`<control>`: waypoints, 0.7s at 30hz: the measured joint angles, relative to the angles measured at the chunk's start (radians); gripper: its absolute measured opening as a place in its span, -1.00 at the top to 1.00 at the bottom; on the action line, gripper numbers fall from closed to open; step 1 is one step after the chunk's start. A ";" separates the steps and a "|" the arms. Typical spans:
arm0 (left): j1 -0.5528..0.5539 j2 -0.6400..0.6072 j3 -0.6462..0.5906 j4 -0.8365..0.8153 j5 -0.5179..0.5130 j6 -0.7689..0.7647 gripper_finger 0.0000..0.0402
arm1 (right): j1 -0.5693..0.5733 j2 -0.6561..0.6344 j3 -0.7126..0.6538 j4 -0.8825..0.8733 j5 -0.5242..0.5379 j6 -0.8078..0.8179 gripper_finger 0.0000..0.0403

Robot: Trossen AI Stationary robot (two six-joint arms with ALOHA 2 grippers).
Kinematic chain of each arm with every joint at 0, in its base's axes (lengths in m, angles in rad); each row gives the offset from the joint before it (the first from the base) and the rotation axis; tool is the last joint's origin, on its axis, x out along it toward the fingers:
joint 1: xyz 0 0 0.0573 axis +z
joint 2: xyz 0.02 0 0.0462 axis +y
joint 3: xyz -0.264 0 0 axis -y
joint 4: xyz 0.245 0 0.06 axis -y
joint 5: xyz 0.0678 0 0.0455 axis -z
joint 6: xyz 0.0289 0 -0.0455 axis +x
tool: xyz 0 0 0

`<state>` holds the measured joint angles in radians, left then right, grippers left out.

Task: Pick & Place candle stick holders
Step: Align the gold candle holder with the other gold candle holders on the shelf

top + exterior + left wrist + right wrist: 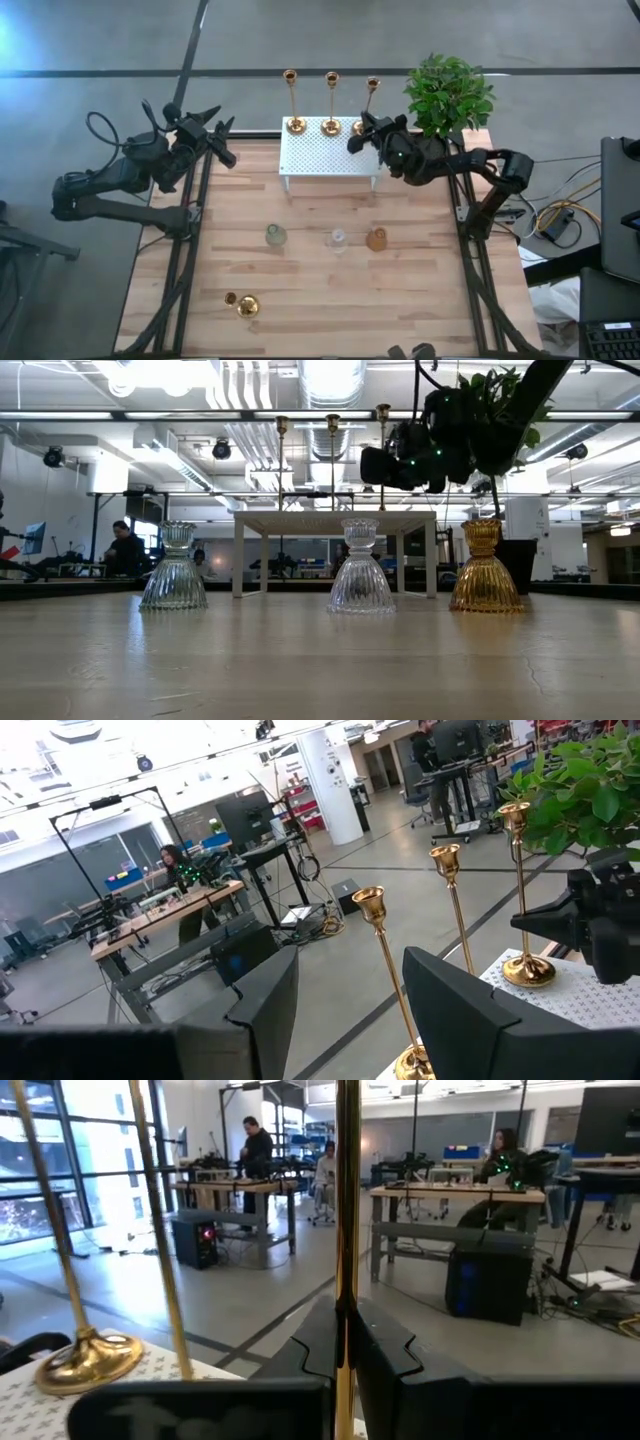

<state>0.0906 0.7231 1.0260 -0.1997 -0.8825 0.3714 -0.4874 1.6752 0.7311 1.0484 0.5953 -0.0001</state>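
Three gold candle stick holders stand upright in a row along the far edge of a white perforated riser [330,160]: left [294,100], middle [331,100], right [366,105]. A fourth [243,305] stands upright at the table's near left. My right gripper [356,141] is shut on the right one's stem, which also shows in the right wrist view [347,1200]. My left gripper [226,140] is open and empty above the table's far left corner; in its wrist view [350,1010] it points toward the row. My right gripper pinches the right candle stick holder's thin stem [346,1295] between its two fingers, on the stem's lower half. The fingers [390,1355] come level from the table's right side and lie across the stem. The holder stands upright, its base [359,128] over the riser's far right corner.
Three ribbed glass holders stand in a row mid-table: greenish [275,236], clear [338,240], amber [377,239]. A potted green plant [448,92] stands at the far right beside the right arm. People sit at desks in the room beyond.
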 joint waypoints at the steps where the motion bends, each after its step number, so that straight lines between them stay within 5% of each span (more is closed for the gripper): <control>1: 0.000 0.000 0.000 0.000 0.000 0.000 0.07 | -0.004 0.000 0.000 -0.003 -0.003 0.004 0.95; 21: 0.000 0.000 0.000 0.000 0.001 0.000 0.07 | -0.036 0.000 0.000 -0.029 -0.080 -0.015 0.95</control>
<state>0.0906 0.7233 1.0260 -0.1993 -0.8818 0.3709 -0.5229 1.6757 0.7307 1.0199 0.5148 -0.0155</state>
